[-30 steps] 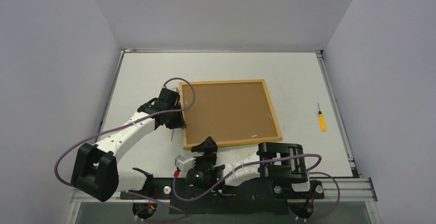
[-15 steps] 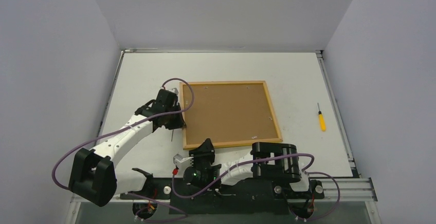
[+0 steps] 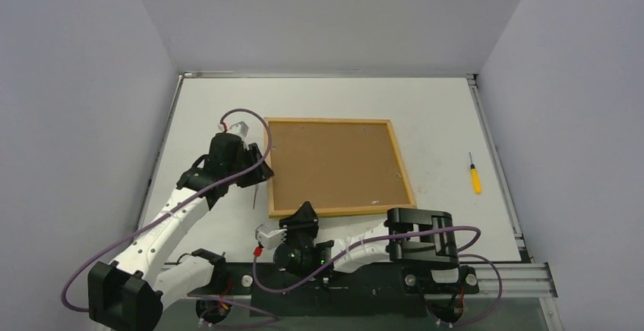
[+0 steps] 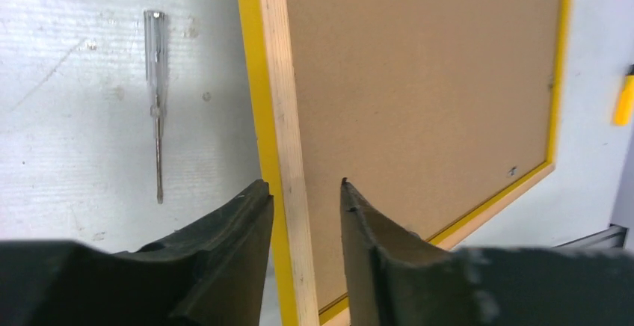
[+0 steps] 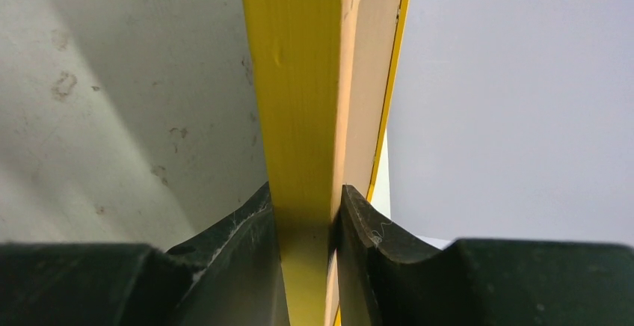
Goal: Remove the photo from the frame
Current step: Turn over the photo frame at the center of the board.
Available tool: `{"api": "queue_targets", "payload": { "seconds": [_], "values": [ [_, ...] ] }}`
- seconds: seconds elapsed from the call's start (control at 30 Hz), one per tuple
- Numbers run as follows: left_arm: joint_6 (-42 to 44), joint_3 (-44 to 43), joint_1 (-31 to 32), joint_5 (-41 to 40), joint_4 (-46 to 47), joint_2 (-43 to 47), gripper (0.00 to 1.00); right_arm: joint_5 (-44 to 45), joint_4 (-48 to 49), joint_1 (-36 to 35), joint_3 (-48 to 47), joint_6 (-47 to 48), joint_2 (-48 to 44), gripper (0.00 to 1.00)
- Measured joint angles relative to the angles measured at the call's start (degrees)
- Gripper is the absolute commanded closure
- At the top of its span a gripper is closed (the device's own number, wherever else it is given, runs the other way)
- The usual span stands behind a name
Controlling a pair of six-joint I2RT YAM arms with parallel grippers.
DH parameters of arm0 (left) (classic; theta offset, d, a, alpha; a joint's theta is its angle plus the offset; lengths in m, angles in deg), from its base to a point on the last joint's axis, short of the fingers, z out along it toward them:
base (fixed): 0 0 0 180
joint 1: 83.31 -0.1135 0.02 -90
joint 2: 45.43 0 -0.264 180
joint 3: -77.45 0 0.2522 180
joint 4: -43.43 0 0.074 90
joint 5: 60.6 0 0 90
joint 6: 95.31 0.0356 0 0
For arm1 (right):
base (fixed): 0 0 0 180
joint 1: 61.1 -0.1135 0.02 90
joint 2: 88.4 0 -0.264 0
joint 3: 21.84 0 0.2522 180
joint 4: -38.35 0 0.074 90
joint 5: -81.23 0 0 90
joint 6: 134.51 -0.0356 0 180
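Observation:
The frame is back up, its left side raised off the table, brown fibreboard backing showing inside a light wood rim. The photo is hidden under the backing. My left gripper is at the frame's left edge; in the left wrist view its jaws are open and straddle the wood rim, with a gap on the backing side. My right gripper is at the near left corner. In the right wrist view it is shut on the frame's yellow edge, both fingers pressed against it.
A thin clear-handled tool lies on the table just left of the frame, also in the left wrist view. A small yellow-handled screwdriver lies to the right of the frame. Grey walls enclose the table on three sides.
The right gripper closed on the frame's near edge. The left gripper let go of the left rim, its jaws parting, and the left arm rose.

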Motion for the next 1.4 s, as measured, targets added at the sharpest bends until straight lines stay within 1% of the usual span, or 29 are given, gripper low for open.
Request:
{"api": "queue_targets", "payload": {
  "seconds": [0.07,0.2,0.27,0.37,0.57,0.63,0.7,0.87,0.93,1.0,1.07,1.13,1.2,1.23,1.4],
  "values": [
    [-0.39,0.0,-0.94,0.57,0.96,2.25,0.42,-0.52,-0.55,0.0,0.63,-0.15,-1.73,0.95],
    [-1.25,0.72,-3.34,1.84,1.9,5.84,0.18,-1.7,-0.98,0.0,2.25,-0.55,-6.34,0.95],
    [-1.9,1.77,-4.79,2.82,2.25,7.8,0.14,-2.25,-1.01,0.02,3.19,-0.85,-9.2,0.95],
    [-3.76,3.74,-6.47,5.81,3.8,10.25,0.12,-2.91,-1.14,0.0,3.72,-1.62,-12.46,0.95],
    [-8.98,6.32,-7.96,12.76,10.88,10.99,0.13,-3.96,-1.73,-0.22,4.42,-2.47,-16.59,0.95],
    [-11.45,7.1,-8.39,15.26,14.49,10.58,0.16,-4.52,-2.25,-0.39,5.2,-2.8,-18.16,0.95],
    [-13.09,7.17,-8.52,16.92,16.79,9.55,0.23,-5.42,-2.99,-0.48,6.03,-3.13,-20.11,0.95],
    [-15.02,7.17,-8.72,19.15,20.85,6.54,0.37,-7.43,-4.44,-0.48,7.26,-3.63,-25.24,0.94],
    [-15.74,7.17,-8.72,19.85,21.9,5.88,0.45,-8.41,-4.87,-0.48,7.37,-3.82,-26.86,0.94],
    [-16.41,7.17,-8.72,20.33,22.99,5.4,0.56,-9.51,-5.16,-0.48,7.43,-3.82,-28.0,0.92],
    [-17.03,7.17,-8.72,20.76,24.35,4.9,0.7,-10.23,-5.38,-0.48,7.43,-3.8,-28.37,0.86],
    [-17.59,7.17,-8.72,21.51,25.24,4.57,0.82,-10.8,-5.84,-0.48,7.45,-3.82,-28.37,0.81],
    [-19.61,7.17,-8.74,21.64,25.31,4.55,0.89,-11.76,-6.56,-0.48,7.54,-4.15,-28.37,0.74],
    [-20.65,7.17,-8.72,21.55,25.24,4.57,0.92,-12.76,-6.67,-0.46,7.78,-4.63,-28.35,0.69],
    [-20.24,7.17,-8.79,21.49,24.76,4.94,0.97,-13.92,-5.22,-0.74,8.2,-7.13,-28.52,0.45]
  ]
}}
